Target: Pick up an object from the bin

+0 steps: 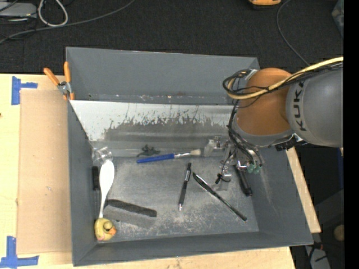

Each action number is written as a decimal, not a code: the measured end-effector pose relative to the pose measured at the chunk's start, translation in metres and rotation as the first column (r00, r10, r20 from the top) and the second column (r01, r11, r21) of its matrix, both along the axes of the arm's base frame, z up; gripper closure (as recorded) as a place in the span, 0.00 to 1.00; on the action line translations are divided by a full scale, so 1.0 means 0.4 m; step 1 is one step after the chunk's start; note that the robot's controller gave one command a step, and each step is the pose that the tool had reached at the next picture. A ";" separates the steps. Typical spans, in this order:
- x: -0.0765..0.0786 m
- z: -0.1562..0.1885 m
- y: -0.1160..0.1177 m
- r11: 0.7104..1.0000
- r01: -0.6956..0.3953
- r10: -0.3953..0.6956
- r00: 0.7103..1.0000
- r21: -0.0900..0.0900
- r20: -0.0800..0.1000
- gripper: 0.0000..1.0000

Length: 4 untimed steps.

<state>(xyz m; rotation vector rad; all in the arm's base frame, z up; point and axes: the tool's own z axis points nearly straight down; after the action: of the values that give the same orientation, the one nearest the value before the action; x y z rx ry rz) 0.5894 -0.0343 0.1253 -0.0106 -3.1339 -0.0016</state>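
My gripper [234, 180] hangs low at the right side of the bin, under the arm's orange cover. Its fingers stand apart, a silvery one [225, 176] on the left and a dark one [245, 184] on the right, and I see nothing between them. A long thin black rod [220, 197] lies slantwise on the floor just below and left of the fingertips; whether the silvery finger touches it I cannot tell. A black pen [184, 188] lies left of the rod. A brush with a blue handle [162, 157] lies farther back near the rear wall.
At the bin's left lie a white spoon [105, 181], a black marker [95, 178], a flat black bar [131, 209] and a small yellow toy [105, 228] in the front left corner. A small dark piece [147, 149] sits by the brush. The right wall is close to the gripper.
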 end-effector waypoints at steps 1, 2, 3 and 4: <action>0.004 0.012 0.000 1.000 -0.001 0.001 1.000 0.000 0.006 0.00; -0.030 -0.110 -0.066 0.989 0.150 -0.150 0.989 0.000 0.006 0.00; -0.047 -0.098 -0.082 0.980 0.200 -0.200 0.980 0.000 0.003 0.00; -0.120 -0.064 -0.048 0.957 0.291 -0.291 0.957 -0.002 -0.004 0.00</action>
<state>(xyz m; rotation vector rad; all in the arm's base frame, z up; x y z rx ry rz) 0.5413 -0.0535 0.0995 -0.4702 -3.0941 -0.0010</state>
